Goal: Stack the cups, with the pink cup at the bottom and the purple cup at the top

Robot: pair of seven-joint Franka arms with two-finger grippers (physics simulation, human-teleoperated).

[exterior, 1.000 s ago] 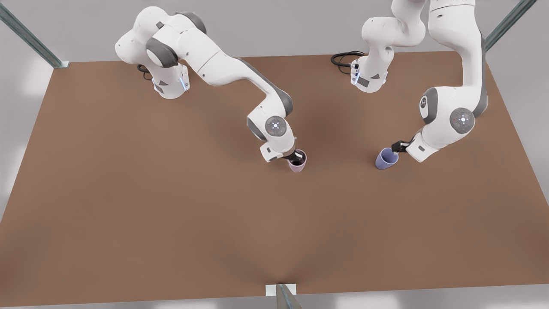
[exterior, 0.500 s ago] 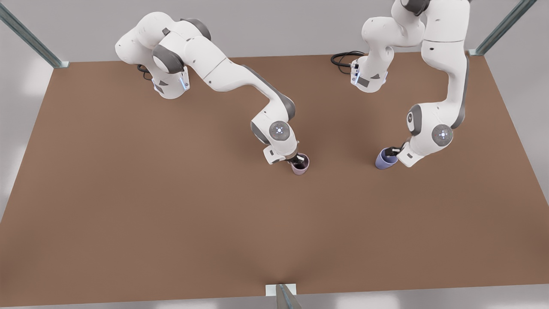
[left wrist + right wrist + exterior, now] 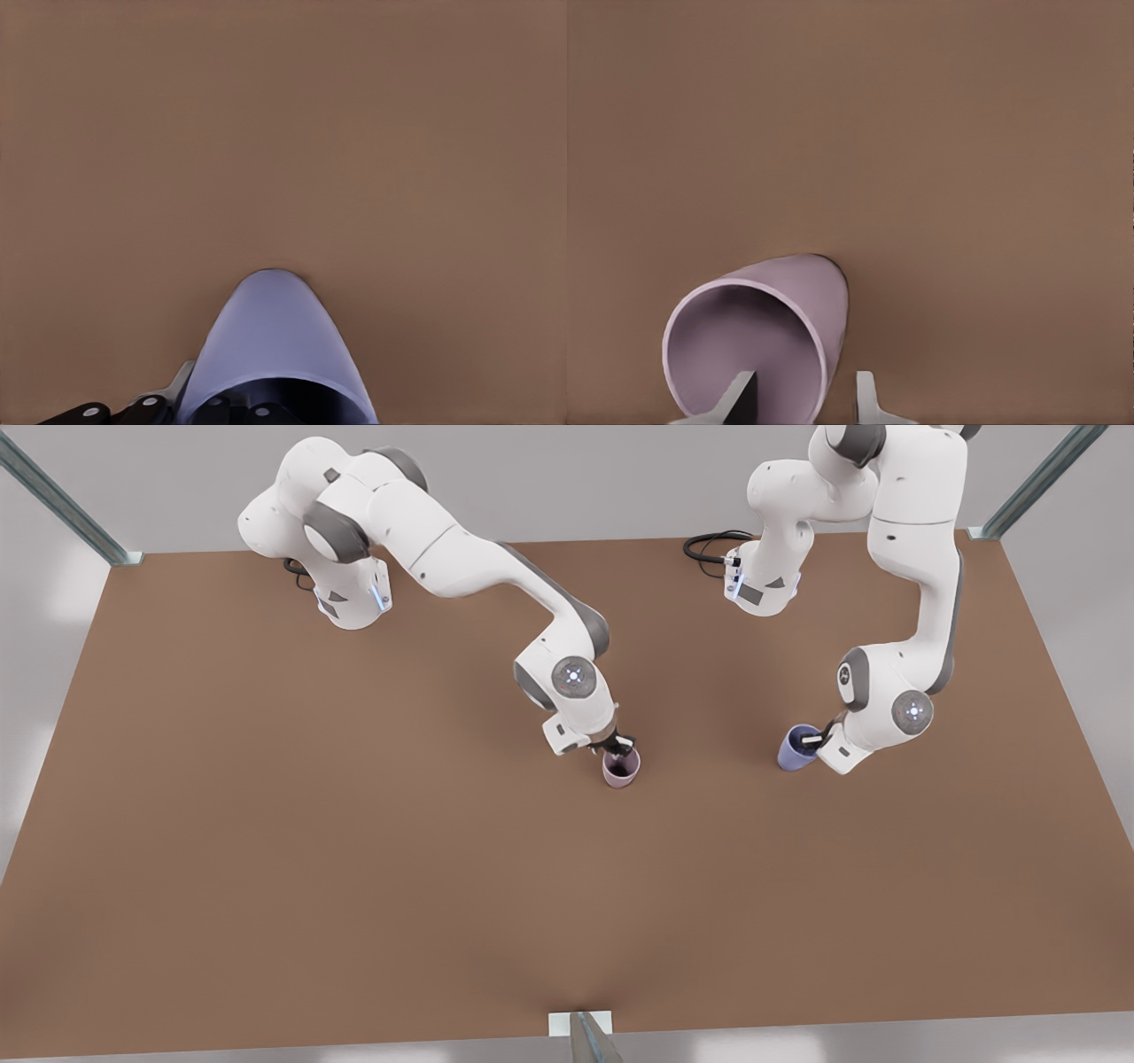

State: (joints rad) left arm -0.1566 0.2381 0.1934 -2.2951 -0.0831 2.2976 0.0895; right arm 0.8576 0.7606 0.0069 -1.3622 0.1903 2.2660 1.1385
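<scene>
On the brown matte table (image 3: 354,850), near its middle, stands the small pale pink-mauve handleless cup (image 3: 620,767); no writing or label is visible on it. The right gripper (image 3: 617,746) is at the far side of this cup's rim. In the right wrist view, its two pale fingers (image 3: 866,398) stand one on each side of the pink cup's (image 3: 766,332) wall, one inside the mouth and one outside, with a small gap beside the outer finger; whether they already press the wall cannot be told.

Toward the front view's right, well apart from the pink cup, stands the small periwinkle blue-purple handleless cup (image 3: 798,747), also plain and without any mark. The left gripper (image 3: 819,737) is at its rim on the right side. In the left wrist view, dark fingers (image 3: 146,409) lie against the purple cup's (image 3: 275,341) rim, one seemingly inside the dark mouth; if they pinch it cannot be told.

Both cups are upright on the table.
</scene>
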